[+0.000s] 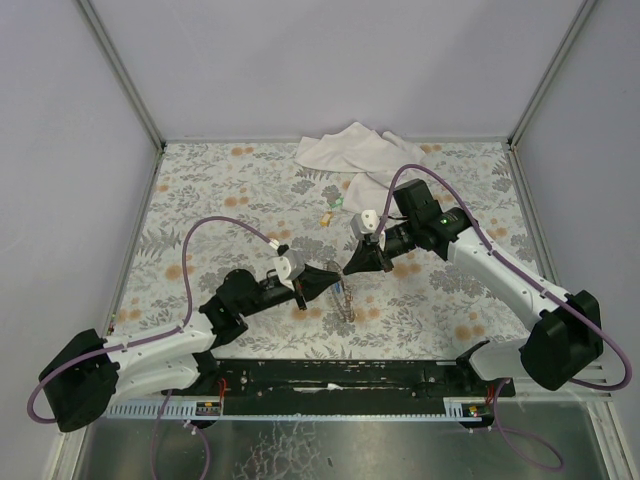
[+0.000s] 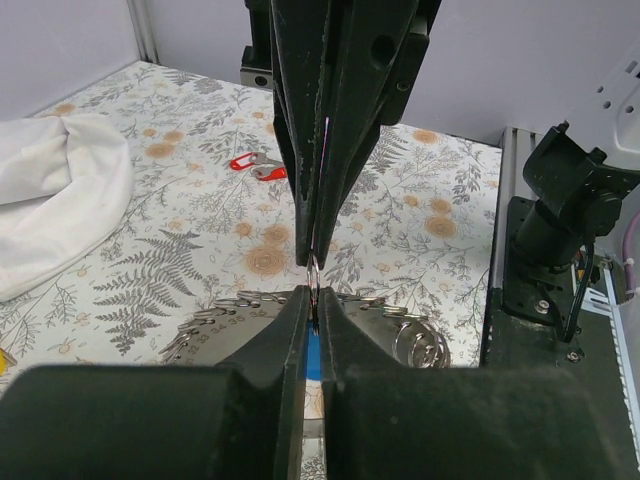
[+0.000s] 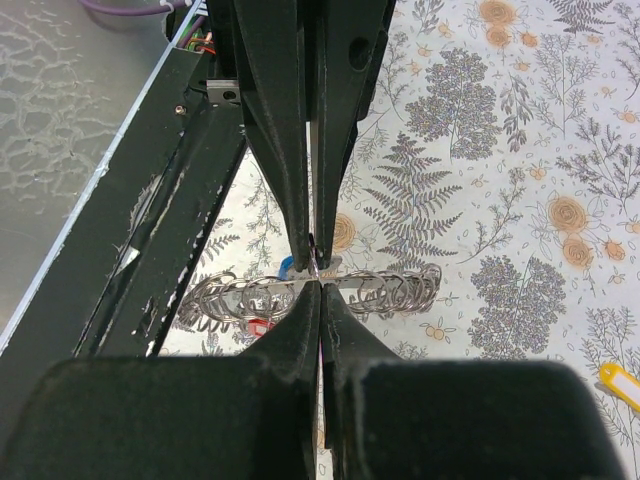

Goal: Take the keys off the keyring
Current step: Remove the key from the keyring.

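Note:
The keyring [image 1: 347, 300], a silvery strip strung with many rings, hangs above the table under both grippers. It also shows in the left wrist view [image 2: 225, 322] and the right wrist view [image 3: 400, 287]. My left gripper [image 1: 335, 275] [image 2: 313, 298] is shut on one small ring. My right gripper [image 1: 350, 267] [image 3: 318, 288] is shut tip to tip against it, on that ring of the keyring. A red key [image 3: 258, 325] shows by the rings. Loose keys lie on the table: red [image 2: 255, 165], yellow [image 3: 620, 385], brass and green [image 1: 331, 211].
A crumpled white cloth [image 1: 352, 150] lies at the back of the flowered table [image 1: 220, 190]. Grey walls stand on three sides. A black rail [image 1: 340, 375] and the arm bases run along the near edge.

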`<state>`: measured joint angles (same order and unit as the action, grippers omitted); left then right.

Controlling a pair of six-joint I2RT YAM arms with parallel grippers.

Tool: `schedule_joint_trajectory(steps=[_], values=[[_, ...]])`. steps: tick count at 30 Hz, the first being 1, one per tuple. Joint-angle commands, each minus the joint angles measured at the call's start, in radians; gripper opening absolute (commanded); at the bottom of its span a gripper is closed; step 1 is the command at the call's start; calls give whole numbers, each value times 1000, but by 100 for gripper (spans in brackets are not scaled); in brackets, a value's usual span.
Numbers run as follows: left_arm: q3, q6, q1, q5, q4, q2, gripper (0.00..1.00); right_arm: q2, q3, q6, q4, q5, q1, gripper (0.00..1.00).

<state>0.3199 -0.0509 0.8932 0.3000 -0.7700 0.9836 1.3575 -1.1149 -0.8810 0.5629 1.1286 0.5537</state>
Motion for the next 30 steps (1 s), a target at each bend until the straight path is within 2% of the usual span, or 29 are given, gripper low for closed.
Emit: schedule_joint_trajectory(steps=[1,6,8,13,18,20,25,30], values=[[35,14,-6,16,-69,0,0,-5,-13,10,-39,54,1,0],[65,50,-6,4,52,-32,0,1,-10,18,-45,29,1,0],[85,70,-7,-5,128,-52,0,5,-8,18,-44,20,1,3],[186,126,-6,-9,390,-72,0,3,-8,14,-41,5,2,20],[335,143,-6,-31,675,-32,0,-19,-16,-18,-19,-26,2,44],[395,151,-7,-23,775,-12,0,-22,-17,-28,-13,-27,1,49],[518,184,-5,-17,969,32,0,-19,-23,-23,-11,-3,-1,52],[613,217,-4,5,1089,67,0,-24,-23,0,-28,27,-11,53]])
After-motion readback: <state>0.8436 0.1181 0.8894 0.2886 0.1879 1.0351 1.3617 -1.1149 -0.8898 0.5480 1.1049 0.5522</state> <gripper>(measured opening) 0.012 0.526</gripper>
